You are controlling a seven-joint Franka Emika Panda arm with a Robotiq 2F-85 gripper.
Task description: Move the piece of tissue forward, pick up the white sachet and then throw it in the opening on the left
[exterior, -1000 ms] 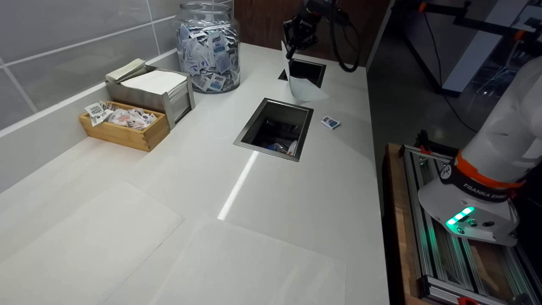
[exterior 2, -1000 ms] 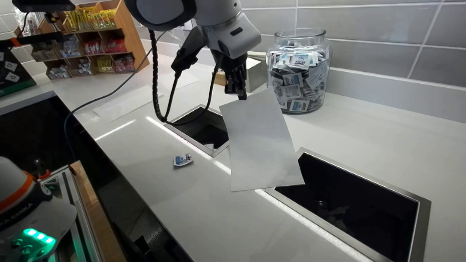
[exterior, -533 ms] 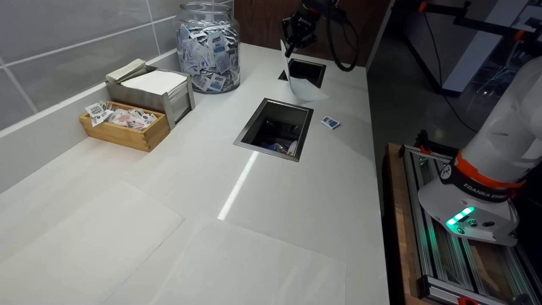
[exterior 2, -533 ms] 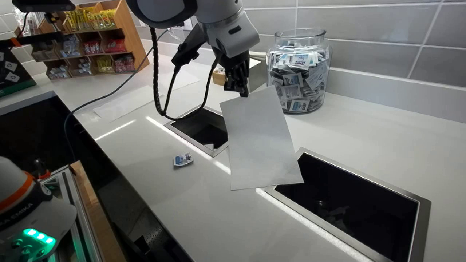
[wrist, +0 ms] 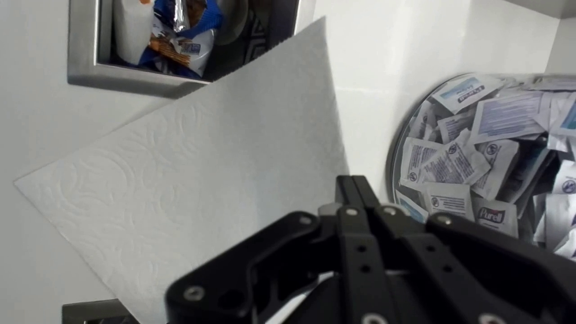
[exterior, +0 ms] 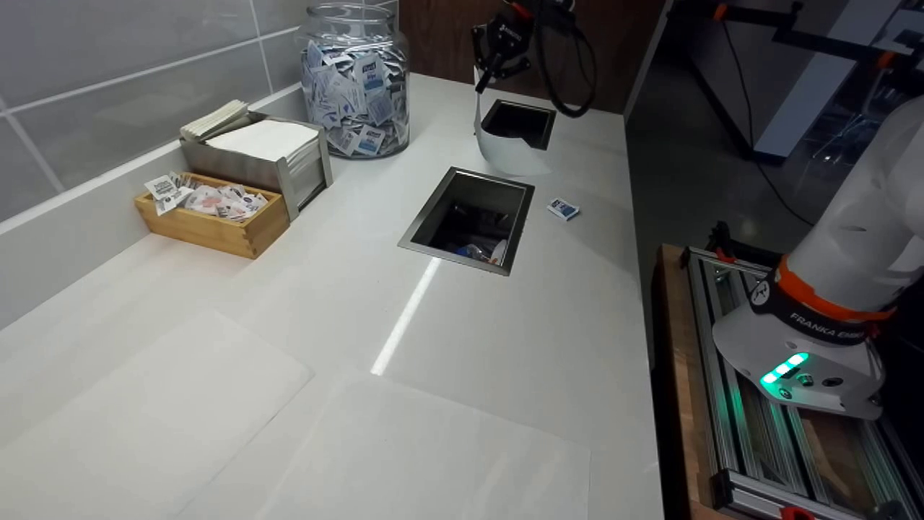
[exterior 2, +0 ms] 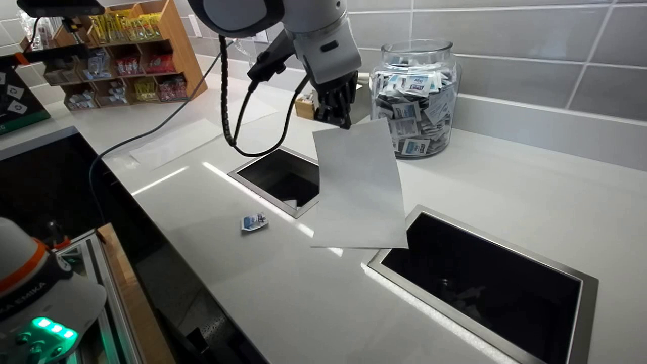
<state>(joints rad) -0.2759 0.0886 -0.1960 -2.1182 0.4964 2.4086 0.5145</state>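
- Wrist view: the tissue (wrist: 225, 171) fills the middle and left of the frame, and hangs from the claw (wrist: 353, 180).
- The two fingers of the claw are pressed together; it seems that they pinch the tissue near one edge.
- In an exterior view, the tissue is at the centre of the frame. Its lower right corner shows in front of the right opening (exterior 2: 585, 318). Whether its lower end touches the counter (exterior 2: 303, 303), I cannot tell.
- The sachet (exterior 2: 253, 222) lies left of the centre, on the counter, apart from the tissue and near the left opening (exterior 2: 265, 193). It is not yet picked up.
- The step in hand is, I judge, to move the tissue. A slow and even motion is better, because so thin a tissue can sway and fold.
- The free end should pass clear of both openings, so that it does not catch on a rim.
- To put it down well, let the lower end meet the counter first, then lower the claw and release, not over the sachet.
- Right of the claw, in the upper part of the frame, stands the jar (exterior 2: 417, 49); I would not swing toward it.
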